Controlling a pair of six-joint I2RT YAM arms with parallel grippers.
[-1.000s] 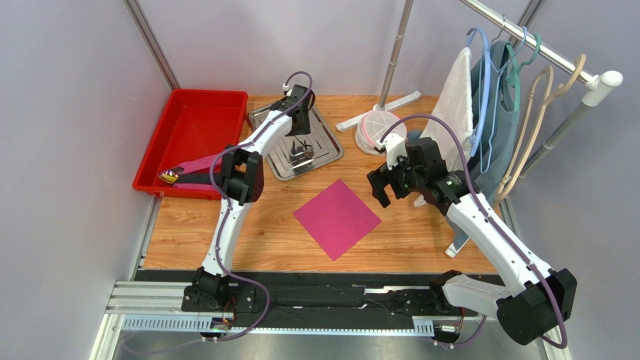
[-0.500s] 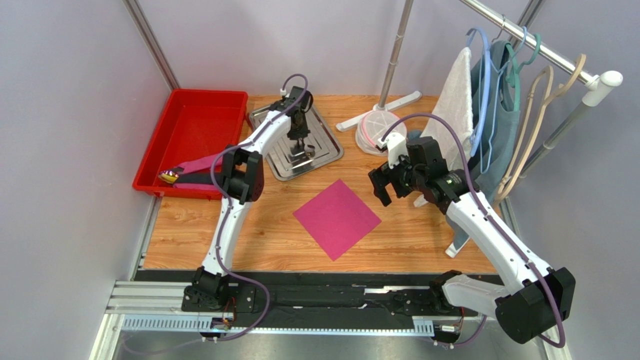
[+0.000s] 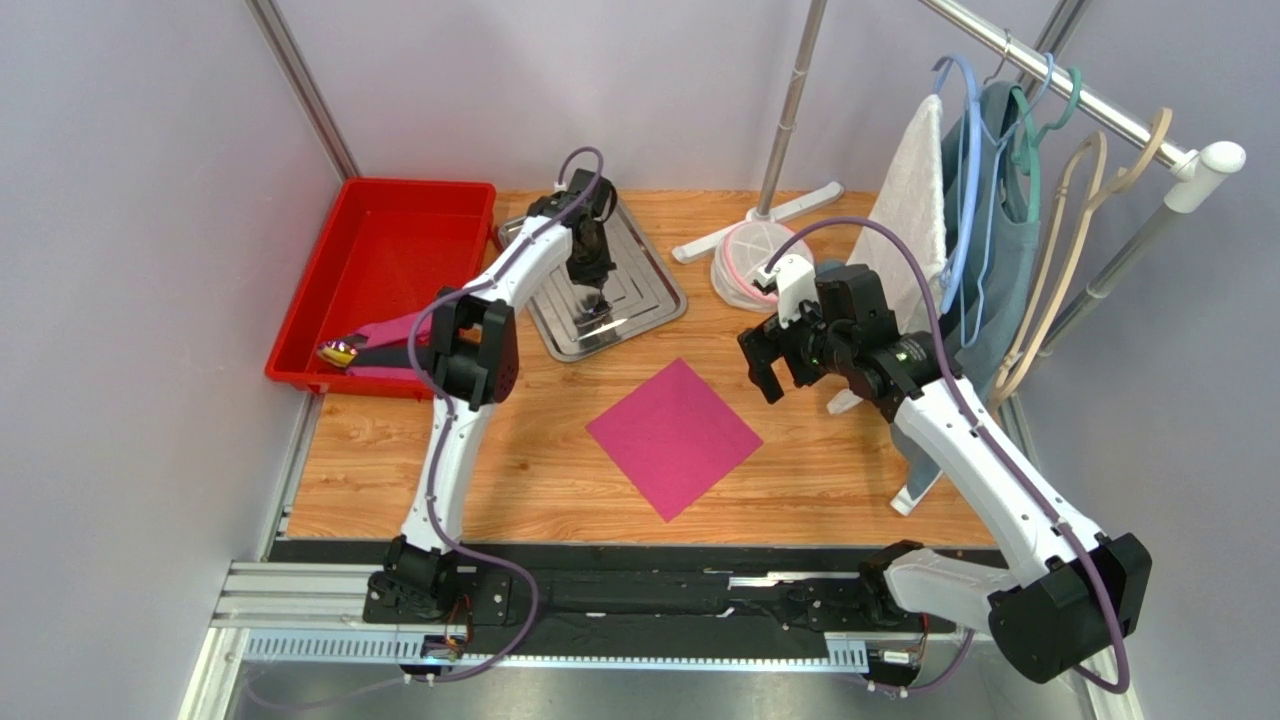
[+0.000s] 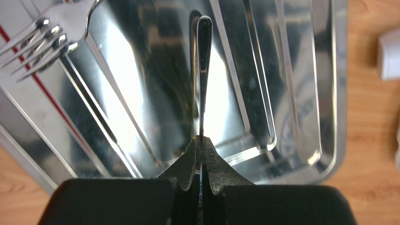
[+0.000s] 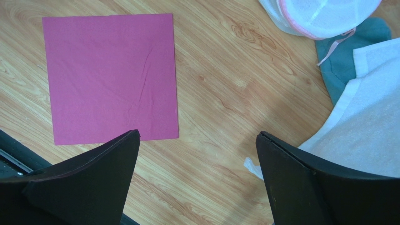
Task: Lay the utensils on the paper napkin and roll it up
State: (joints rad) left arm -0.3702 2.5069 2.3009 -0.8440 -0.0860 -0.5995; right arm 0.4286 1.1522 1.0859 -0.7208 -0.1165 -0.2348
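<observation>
A red bin [image 3: 394, 255] sits just beside the steel tray [image 4: 305, 93], where a fork [image 4: 51, 33] lies apart from your left tool [image 4: 201, 140], clamped on a slim utensil [image 4: 203, 70]. The paper napkin [image 5: 110, 75] lies flat on the table [image 5: 234, 70], near your right tool [image 5: 198, 136], spread wide.

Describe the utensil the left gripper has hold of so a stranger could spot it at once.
Find the steel tray at the far side of the table, next to the red bin. Over it the left gripper is shut on a slim silver utensil, seen edge-on. The fork nearby lies loose; this one is pinched between the fingers.
</observation>
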